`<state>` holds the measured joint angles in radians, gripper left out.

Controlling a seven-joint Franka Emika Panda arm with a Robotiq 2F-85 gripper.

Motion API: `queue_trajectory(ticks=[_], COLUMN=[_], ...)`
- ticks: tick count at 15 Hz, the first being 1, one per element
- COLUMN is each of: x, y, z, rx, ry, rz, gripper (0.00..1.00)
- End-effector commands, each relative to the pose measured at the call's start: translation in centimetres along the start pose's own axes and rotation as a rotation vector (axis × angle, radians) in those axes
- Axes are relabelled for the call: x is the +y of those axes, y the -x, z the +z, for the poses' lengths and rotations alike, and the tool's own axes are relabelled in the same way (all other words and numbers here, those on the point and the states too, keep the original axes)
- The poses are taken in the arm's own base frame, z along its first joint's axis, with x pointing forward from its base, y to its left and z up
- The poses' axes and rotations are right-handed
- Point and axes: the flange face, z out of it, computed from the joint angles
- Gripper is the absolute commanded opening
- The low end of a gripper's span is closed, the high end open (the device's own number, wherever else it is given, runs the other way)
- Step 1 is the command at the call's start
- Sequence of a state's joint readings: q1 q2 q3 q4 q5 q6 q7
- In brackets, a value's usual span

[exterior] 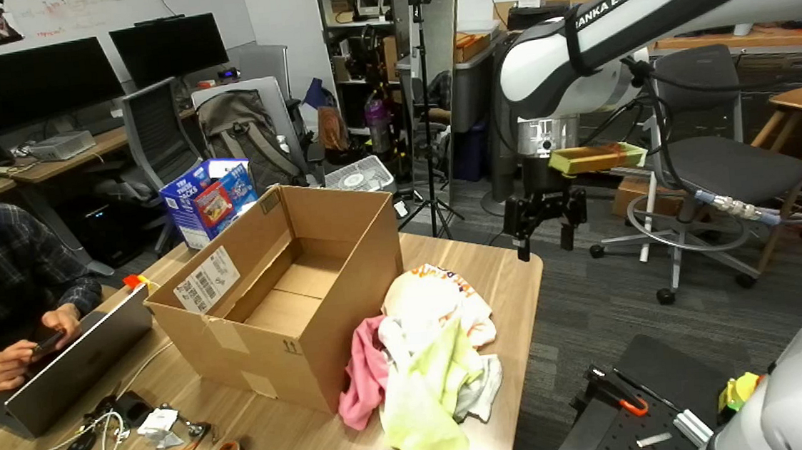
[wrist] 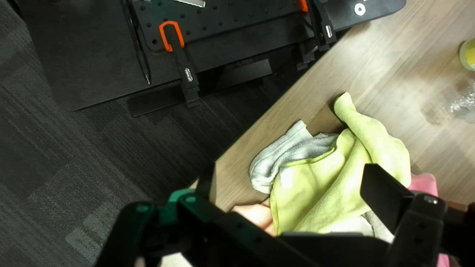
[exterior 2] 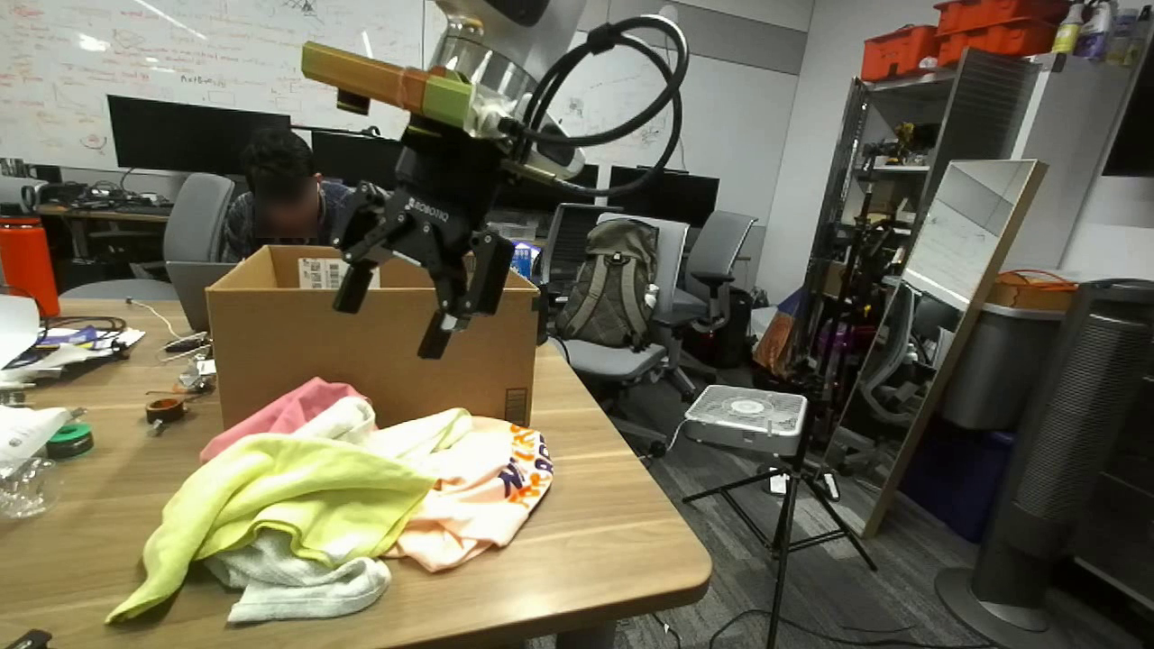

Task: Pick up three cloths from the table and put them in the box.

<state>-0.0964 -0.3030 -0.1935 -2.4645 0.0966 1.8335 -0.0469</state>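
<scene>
Exterior view, left to right: the open-topped cardboard box (exterior: 339, 308) stands on the table (exterior: 304, 444), the cloths (exterior: 422, 359) lie heaped at its 4 o'clock, and the pincer (exterior: 545, 243) hangs well apart from them, between 1 and 2 o'clock of the heap. It is spread wide and has hold of nothing. No cloth shows on the part of the box's floor in view, so the step in hand looks like the approach to the first pick. The next move probably calls for coming down between 7 and 8 o'clock, pinching a raised fold of the uppermost yellow-green cloth (exterior: 429, 401), and lifting it toward 10 o'clock, clear of the box's rim.

Counted, left to right: one laptop (exterior: 86, 360), one blue printed carton (exterior: 199, 205), one box, one pink cloth (exterior: 364, 378) close beside the box wall, one whitish fold (exterior: 397, 343), one yellow-green cloth, one peach lettered cloth (exterior: 435, 297) and one grey-white cloth (exterior: 482, 390). Whether the whitish fold belongs to the grey-white cloth cannot be told, so the heap holds at least four cloths, against three in the task.
</scene>
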Motion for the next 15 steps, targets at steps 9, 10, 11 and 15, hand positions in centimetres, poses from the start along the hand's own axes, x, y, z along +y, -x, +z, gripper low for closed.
queue_trajectory(ticks=[9, 10, 11, 15], x=[-1.7, -1.7, -1.7, -2.3], y=[-1.9, -2.2, -2.7, -4.0], z=[3.5, 4.0, 4.6, 6.9], rx=[-0.035, -0.034, -0.029, 0.002], ry=[0.015, 0.003, -0.014, -0.085], rz=[-0.248, -0.272, -0.299, -0.395], gripper=[1.00, 1.00, 1.00, 1.00])
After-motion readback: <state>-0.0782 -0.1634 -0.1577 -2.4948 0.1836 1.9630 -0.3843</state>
